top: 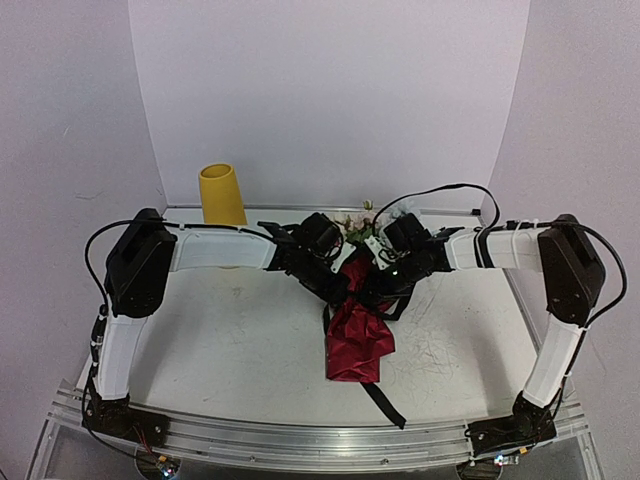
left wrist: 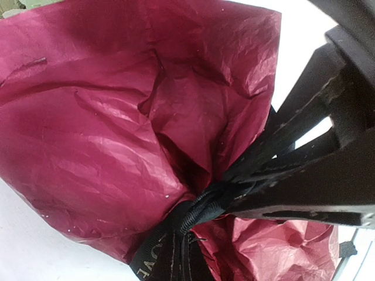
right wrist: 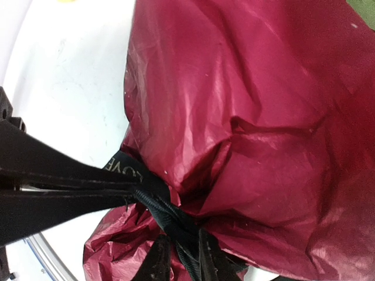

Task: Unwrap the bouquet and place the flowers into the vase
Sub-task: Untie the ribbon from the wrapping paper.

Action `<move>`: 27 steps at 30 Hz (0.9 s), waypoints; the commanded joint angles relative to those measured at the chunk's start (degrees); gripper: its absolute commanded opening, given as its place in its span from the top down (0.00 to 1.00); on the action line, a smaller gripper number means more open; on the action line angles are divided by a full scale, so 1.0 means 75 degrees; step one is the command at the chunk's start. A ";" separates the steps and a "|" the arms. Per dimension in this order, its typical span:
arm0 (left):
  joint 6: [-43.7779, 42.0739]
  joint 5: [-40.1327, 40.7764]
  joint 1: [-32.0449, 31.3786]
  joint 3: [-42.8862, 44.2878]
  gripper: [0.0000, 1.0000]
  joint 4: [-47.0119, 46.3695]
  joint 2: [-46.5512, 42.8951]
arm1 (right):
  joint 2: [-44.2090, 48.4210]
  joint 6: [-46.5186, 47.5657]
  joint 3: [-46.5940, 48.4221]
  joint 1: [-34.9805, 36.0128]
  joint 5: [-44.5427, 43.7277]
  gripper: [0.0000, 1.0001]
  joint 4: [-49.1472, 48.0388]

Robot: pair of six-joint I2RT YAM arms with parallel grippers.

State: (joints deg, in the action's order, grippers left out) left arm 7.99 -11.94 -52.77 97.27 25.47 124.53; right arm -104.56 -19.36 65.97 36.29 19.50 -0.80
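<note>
The bouquet lies mid-table, its crinkled dark red paper (top: 357, 338) pointing toward me and the flowers (top: 358, 228) toward the back. A black ribbon (left wrist: 199, 213) is knotted around the paper's neck (right wrist: 170, 213). My left gripper (top: 335, 283) comes in from the left and is shut on a ribbon strand (right wrist: 126, 190). From the right, my right gripper (top: 378, 285) reaches the knot; its two fingers (right wrist: 155, 263) press against the ribbon cord running between them. The yellow vase (top: 222, 195) stands upright at the back left, apart from both arms.
A loose ribbon tail (top: 385, 400) trails over the white table (top: 230, 350) toward the front metal rail (top: 300, 440). White backdrop walls close off the back and both sides.
</note>
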 commanded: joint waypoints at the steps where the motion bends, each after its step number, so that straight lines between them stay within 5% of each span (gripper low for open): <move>1: 0.0060 -0.0148 0.0016 0.0354 1.00 -0.0091 -0.0333 | -0.0178 0.0048 0.0285 -0.0018 0.0182 0.88 0.0272; 5: 0.0075 -0.0118 0.0017 0.0298 1.00 -0.0091 -0.0354 | -0.0022 0.0025 0.0203 -0.0023 0.0030 1.00 0.0275; 18: 0.0464 0.0885 0.0052 -0.0318 0.94 0.0035 -0.0636 | 0.0979 -0.0278 -0.0562 -0.0095 -0.0904 1.00 0.0288; 27: 0.0459 0.0900 0.0075 -0.0558 0.99 0.0176 -0.0727 | 0.1599 -0.0555 -0.1186 -0.0297 -0.1457 1.00 0.0364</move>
State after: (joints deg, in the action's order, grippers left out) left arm 11.03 -6.43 -52.66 93.77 26.06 123.48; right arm -95.42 -21.82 58.89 34.92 11.92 -0.72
